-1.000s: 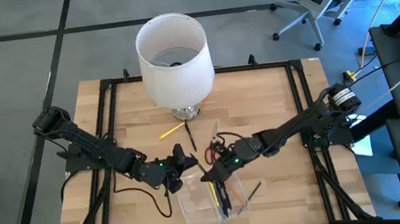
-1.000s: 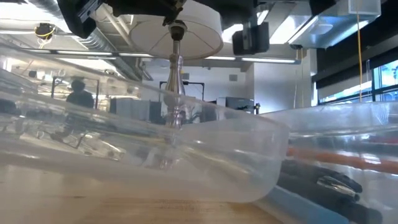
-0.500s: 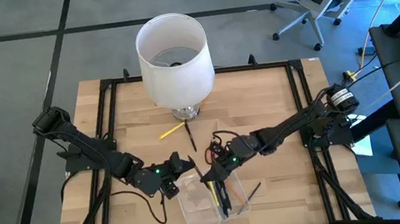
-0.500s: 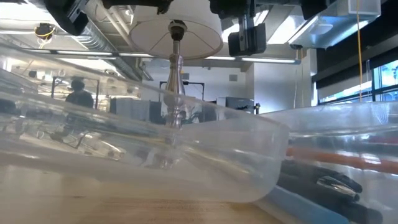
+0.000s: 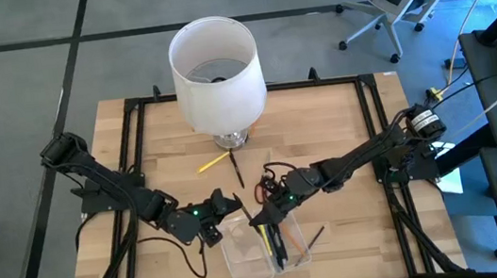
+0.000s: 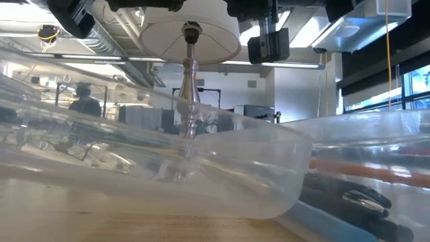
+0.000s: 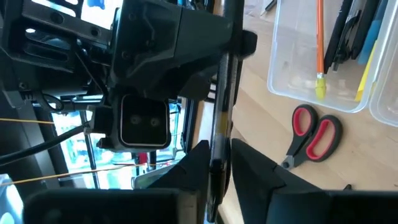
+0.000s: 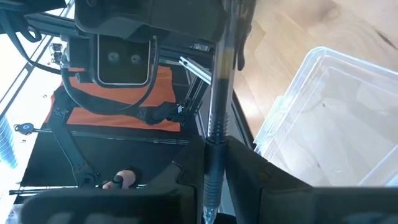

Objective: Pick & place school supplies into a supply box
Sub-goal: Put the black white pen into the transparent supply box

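A dark pen (image 7: 221,93) (image 8: 219,93) hangs in the air between my two grippers, over the far end of the clear supply box (image 5: 260,251). My left gripper (image 5: 228,204) (image 7: 216,160) reaches in from the table's left and is shut on one end of the pen. My right gripper (image 5: 260,215) (image 8: 214,158) comes from the right and is shut on the other end. In the box (image 7: 311,56) lie an orange pencil (image 7: 319,43), black pens and blue and yellow ones. Red-handled scissors (image 7: 314,134) lie flat on the table by the box. My left gripper pinches the pen's near end (image 7: 215,149) between its two fingers, coming almost level from the table's left. The pen runs on ahead along the fingers, lifted clear of table and box. My right gripper pinches the pen's other end (image 8: 213,146) between its two fingers, coming almost level from the table's right. Here too the pen runs on along the fingers toward the other gripper, clear of the box.
A white lamp (image 5: 215,62) stands at the table's far middle. A yellow pencil (image 5: 211,163) and a dark pen (image 5: 234,166) lie before its foot. Another dark pen (image 5: 316,237) lies right of the box. A black frame (image 5: 141,152) rims the table.
My left gripper has turned slightly, almost in place, then kept still. The pen stays lifted between the two grippers.
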